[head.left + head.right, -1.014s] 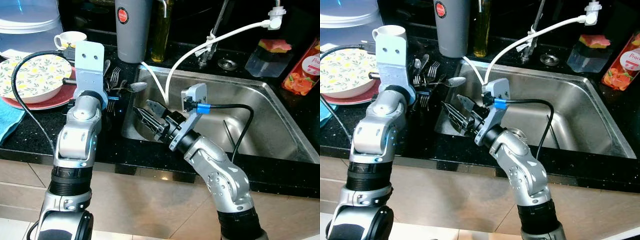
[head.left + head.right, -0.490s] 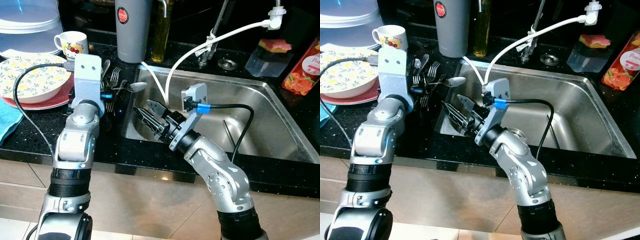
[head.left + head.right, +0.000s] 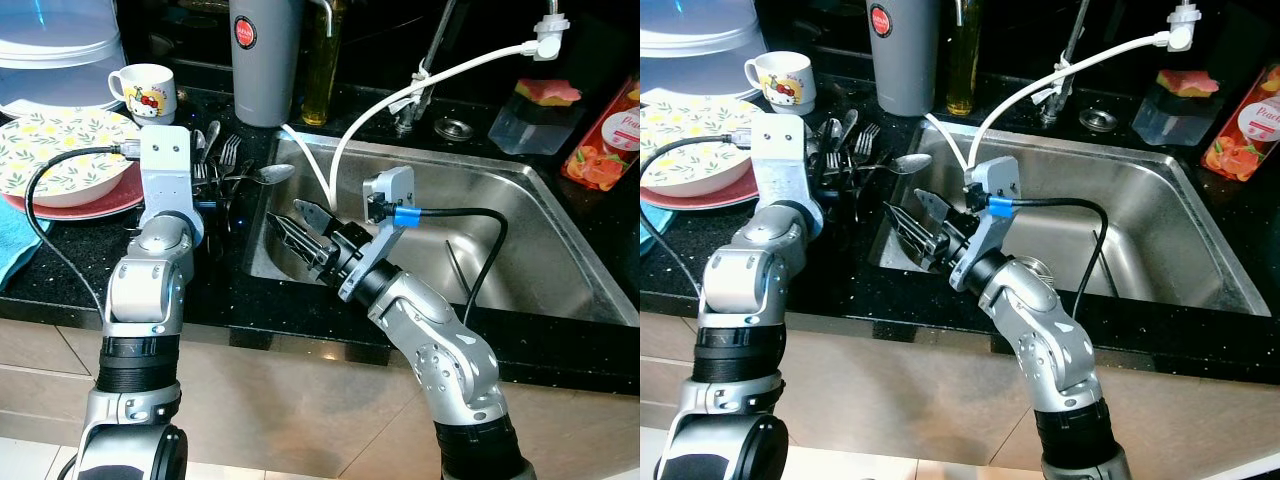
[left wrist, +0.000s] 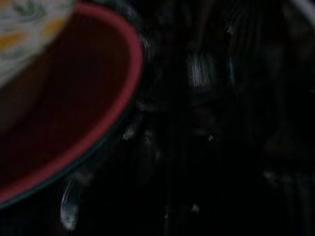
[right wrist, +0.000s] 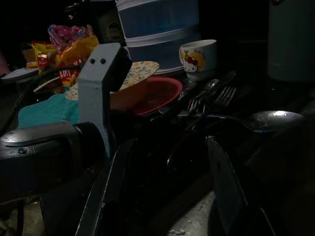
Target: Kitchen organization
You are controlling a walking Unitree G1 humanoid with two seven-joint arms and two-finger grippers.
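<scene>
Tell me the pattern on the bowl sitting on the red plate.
White bowl with yellow lemons and green leaves, clearest in the left eye view.

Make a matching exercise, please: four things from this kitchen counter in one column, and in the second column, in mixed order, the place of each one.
Things:
1. white mug
2. forks and spoons
3. floral bowl
4. right gripper

Places:
A. on the red plate
B. on the black counter between the plate and the sink
C. over the left end of the sink, fingers apart
D. at the back of the counter, behind the bowl

Pairs: 1-D, 2-B, 3-A, 4-C
</scene>
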